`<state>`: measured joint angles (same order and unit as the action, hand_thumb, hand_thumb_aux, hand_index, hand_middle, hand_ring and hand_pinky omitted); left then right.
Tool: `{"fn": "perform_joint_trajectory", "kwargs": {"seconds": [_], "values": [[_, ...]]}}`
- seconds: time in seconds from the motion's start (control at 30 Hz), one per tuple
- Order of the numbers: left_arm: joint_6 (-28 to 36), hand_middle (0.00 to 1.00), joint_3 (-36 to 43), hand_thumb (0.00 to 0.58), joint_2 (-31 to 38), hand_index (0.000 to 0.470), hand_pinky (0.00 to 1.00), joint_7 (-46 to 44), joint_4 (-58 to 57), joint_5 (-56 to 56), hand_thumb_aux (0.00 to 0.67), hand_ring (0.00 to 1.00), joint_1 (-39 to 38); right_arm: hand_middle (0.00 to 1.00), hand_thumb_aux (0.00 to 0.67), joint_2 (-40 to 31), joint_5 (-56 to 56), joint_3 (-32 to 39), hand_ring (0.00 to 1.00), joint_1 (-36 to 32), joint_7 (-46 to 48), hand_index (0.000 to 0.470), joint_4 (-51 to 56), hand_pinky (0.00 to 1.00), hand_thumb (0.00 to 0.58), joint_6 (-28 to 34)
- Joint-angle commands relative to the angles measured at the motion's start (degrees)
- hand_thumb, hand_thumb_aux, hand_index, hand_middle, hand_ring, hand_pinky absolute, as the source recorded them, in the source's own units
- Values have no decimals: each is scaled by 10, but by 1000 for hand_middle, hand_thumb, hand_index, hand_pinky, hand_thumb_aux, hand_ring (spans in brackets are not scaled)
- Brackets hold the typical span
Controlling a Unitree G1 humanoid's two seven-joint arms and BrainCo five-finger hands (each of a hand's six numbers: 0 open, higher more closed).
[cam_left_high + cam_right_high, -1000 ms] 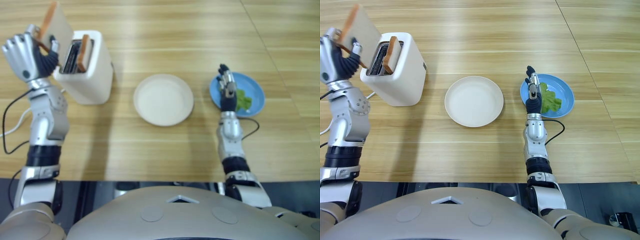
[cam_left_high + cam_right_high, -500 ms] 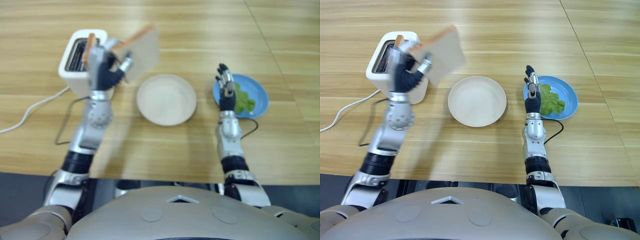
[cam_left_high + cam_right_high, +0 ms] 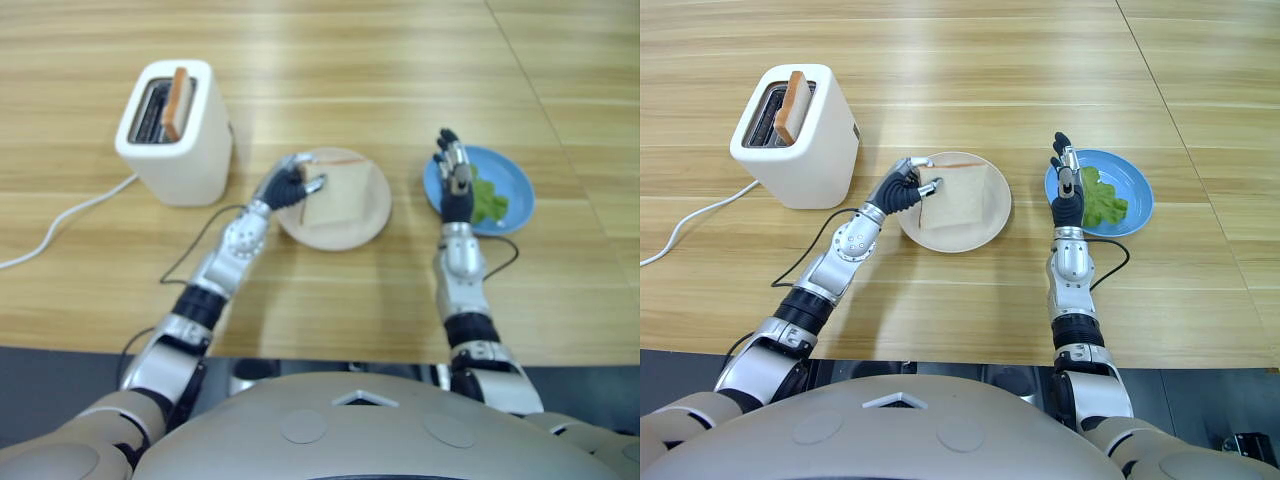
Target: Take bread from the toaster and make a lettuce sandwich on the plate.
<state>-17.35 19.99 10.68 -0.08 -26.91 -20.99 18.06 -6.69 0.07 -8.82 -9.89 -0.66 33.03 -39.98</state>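
Note:
A slice of bread (image 3: 958, 195) lies on the cream plate (image 3: 982, 227) at the table's middle. My left hand (image 3: 902, 186) is at the plate's left rim, fingers still pinched on the slice's left edge. The white toaster (image 3: 798, 140) stands at the left with another slice of bread (image 3: 792, 92) upright in its slot. A blue plate (image 3: 1130, 190) at the right holds green lettuce (image 3: 1097, 203). My right hand (image 3: 1067, 185) rests at the blue plate's left edge, fingers straight and holding nothing.
The toaster's white cord (image 3: 685, 232) trails across the table to the left edge. Bare wooden table lies behind and in front of the plates.
My left hand has carried the bread slice from above the toaster down and right onto the cream plate. The right hand has kept still. The camera has barely shifted.

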Motion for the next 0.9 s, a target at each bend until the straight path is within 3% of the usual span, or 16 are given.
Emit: {"fn": "perform_joint_trajectory", "kwargs": {"seconds": [0.03,0.07,0.2,0.33,0.5,0.63,0.73,0.83,0.9], "values": [[25,1000,23,578,4,433,1000,15,-53,-52,631,1000,16,0,0,0,5,-1,0,10,1,0,-14,0,0,11],[30,0,28,0,6,0,0,21,-59,-65,0,0,19,0,0,-1,6,-1,0,13,2,0,-21,0,0,12],[63,0,56,0,28,0,0,62,-46,-148,0,0,25,0,0,-5,6,0,0,26,5,0,-60,0,0,23],[105,0,63,0,60,0,0,119,39,-236,0,0,16,0,0,-20,-17,7,0,48,8,0,-129,0,0,49],[141,0,51,0,91,0,0,199,261,-357,0,0,-42,0,0,-81,-119,-7,0,109,12,0,-346,0,0,98],[142,0,36,0,90,0,0,220,350,-377,0,0,-77,0,0,-160,-269,-44,0,125,-8,0,-443,0,0,121],[140,0,26,0,78,0,0,213,352,-351,0,0,-84,0,0,-312,-486,-88,0,117,-109,0,-380,0,0,163],[129,0,19,0,62,0,0,206,300,-310,0,0,-77,0,0,-430,-601,-37,0,98,-191,0,-240,0,0,208],[120,0,10,0,55,0,0,206,272,-285,0,0,-75,0,0,-468,-651,14,0,72,-231,0,-156,0,0,226]]}}
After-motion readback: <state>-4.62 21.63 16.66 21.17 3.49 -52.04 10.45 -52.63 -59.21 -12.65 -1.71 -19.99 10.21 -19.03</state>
